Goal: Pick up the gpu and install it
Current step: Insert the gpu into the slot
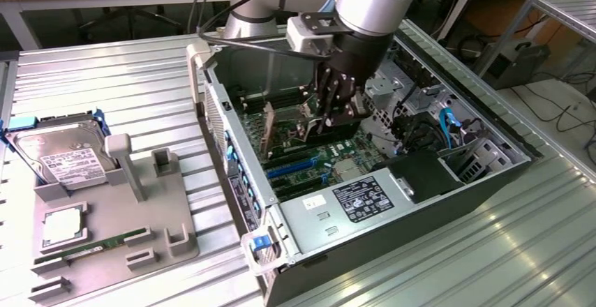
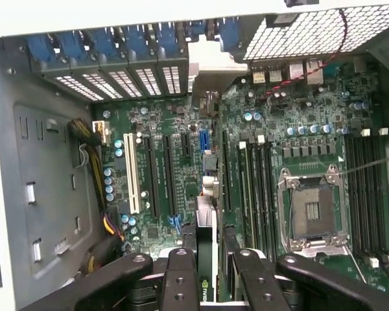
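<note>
One hard drive [image 1: 65, 157] is sitting on the gray tray [image 1: 177, 202] at the exterior view's left. Further right, the gripper [image 1: 331, 115] is hovering inside the open computer case [image 1: 391, 251], fingers [image 2: 180, 285] clamping the gpu [image 1: 336, 134], which is hanging edge-on over the motherboard [image 1: 322, 160] slots.

My arm [image 1: 373, 3] reaches down steeply from the far side of the scene, the wrist near vertical and the black pincer [image 1: 333, 115] pointing straight down. Its fingers [image 2: 179, 278] stand parallel and close together, clamped on either face of the gpu [image 2: 207, 286], which stands on edge between them.
</note>
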{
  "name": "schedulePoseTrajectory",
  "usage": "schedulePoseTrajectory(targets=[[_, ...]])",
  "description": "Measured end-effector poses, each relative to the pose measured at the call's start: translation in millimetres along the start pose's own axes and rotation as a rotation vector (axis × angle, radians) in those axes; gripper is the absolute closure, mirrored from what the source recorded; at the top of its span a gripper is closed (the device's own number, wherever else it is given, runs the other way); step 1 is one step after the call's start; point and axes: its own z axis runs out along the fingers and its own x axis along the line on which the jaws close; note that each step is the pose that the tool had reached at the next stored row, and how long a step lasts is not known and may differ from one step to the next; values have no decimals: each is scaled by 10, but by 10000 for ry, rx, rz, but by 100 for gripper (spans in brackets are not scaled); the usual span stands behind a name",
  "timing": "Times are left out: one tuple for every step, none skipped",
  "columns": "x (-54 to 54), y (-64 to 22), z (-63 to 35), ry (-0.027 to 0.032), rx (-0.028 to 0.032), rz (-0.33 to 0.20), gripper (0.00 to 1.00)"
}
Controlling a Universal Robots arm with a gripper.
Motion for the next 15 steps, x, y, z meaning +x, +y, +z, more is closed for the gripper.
schedulePoseTrajectory(targets=[[3, 30, 13, -3, 31, -1, 74], [5, 53, 24, -5, 54, -3, 74], [8, 81, 38, -8, 83, -5, 74], [12, 121, 60, -11, 122, -10, 74], [14, 144, 73, -13, 146, -14, 74], [16, 162, 84, -14, 164, -17, 74], [19, 189, 106, -16, 192, -31, 74], [20, 200, 120, -16, 206, -47, 74], [21, 209, 134, -16, 220, -67, 74], [22, 219, 154, -16, 238, -108, 74], [23, 223, 167, -16, 245, -140, 74], [23, 226, 181, -14, 252, -190, 74], [24, 230, 198, -11, 258, -250, 74], [24, 233, 214, -9, 262, -305, 74], [25, 236, 230, -5, 266, -367, 74]])
